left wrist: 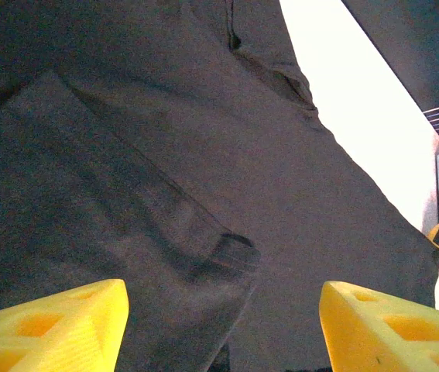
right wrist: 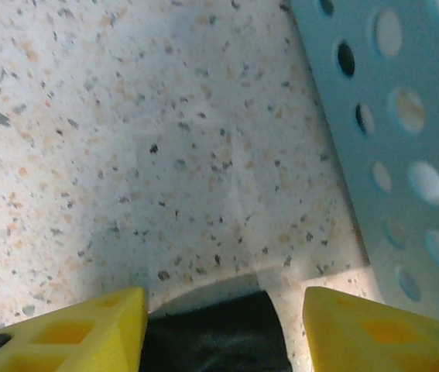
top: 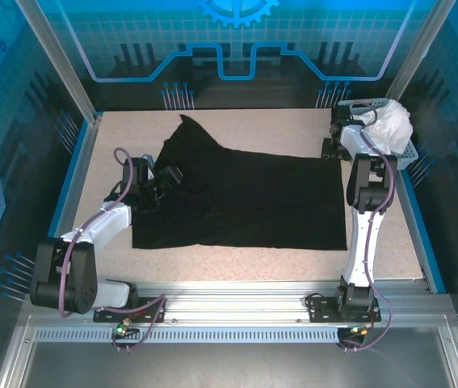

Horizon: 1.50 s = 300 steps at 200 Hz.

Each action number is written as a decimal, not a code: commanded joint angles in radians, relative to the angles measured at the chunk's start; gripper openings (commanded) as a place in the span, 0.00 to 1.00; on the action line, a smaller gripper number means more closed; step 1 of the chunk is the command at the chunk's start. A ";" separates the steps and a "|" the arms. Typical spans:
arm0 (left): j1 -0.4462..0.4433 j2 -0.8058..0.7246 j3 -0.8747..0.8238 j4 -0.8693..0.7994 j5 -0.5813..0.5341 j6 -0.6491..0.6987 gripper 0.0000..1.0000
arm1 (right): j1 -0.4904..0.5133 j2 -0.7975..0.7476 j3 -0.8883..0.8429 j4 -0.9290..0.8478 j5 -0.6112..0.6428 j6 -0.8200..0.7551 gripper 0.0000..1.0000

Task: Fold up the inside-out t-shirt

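A black inside-out t-shirt (top: 245,198) lies spread across the middle of the speckled counter (top: 293,263), its long side running from 9 to 3 o'clock in the overhead view and a pointed flap of cloth (top: 190,129) jutting toward 11 o'clock, as two robot arms take up stations at opposite ends of it. The left pincer (left wrist: 223,291) hovers over the garment's 9 o'clock end with its yellow fingers (left wrist: 56,322) spread wide and nothing gripped between them; its wrist camera looks down on a turned-over sleeve (left wrist: 231,252) whose hemmed cuff rests on the body of the shirt, probably the loose part this arm is placed to gather. The right pincer (right wrist: 225,298) sits low at the shirt's 2 o'clock corner, also wide, with the dark edge of the cloth lying between its fingers at 6 o'clock in its own view and bare counter ahead; whether the pads touch the fabric cannot be told. One arm at each end suits drawing the cloth flat or carrying an edge across for a first fold, which, judging by the uneven outline, has not yet been made. A perforated basket (top: 367,106) holding a white plastic bag (top: 392,123) stands just beside the right pincer at the counter's 2 o'clock corner, close enough that a sideways swing there could strike it
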State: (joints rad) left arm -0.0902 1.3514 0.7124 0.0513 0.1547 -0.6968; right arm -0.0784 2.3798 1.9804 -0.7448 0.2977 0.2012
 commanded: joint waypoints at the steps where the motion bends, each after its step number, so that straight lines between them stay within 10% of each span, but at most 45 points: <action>1: -0.003 0.014 0.041 0.021 0.017 0.035 0.68 | -0.015 0.064 0.057 -0.117 -0.044 -0.006 0.52; 110: -0.002 0.062 0.099 0.015 -0.025 0.069 0.68 | -0.014 0.012 0.040 -0.083 -0.081 -0.025 0.00; 300: -0.002 0.203 0.219 -0.003 -0.059 0.119 0.69 | 0.025 -0.331 -0.264 0.098 -0.129 -0.065 0.00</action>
State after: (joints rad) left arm -0.0902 1.5330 0.9009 0.0502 0.1165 -0.6109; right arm -0.0734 2.1174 1.7309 -0.6643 0.2077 0.1547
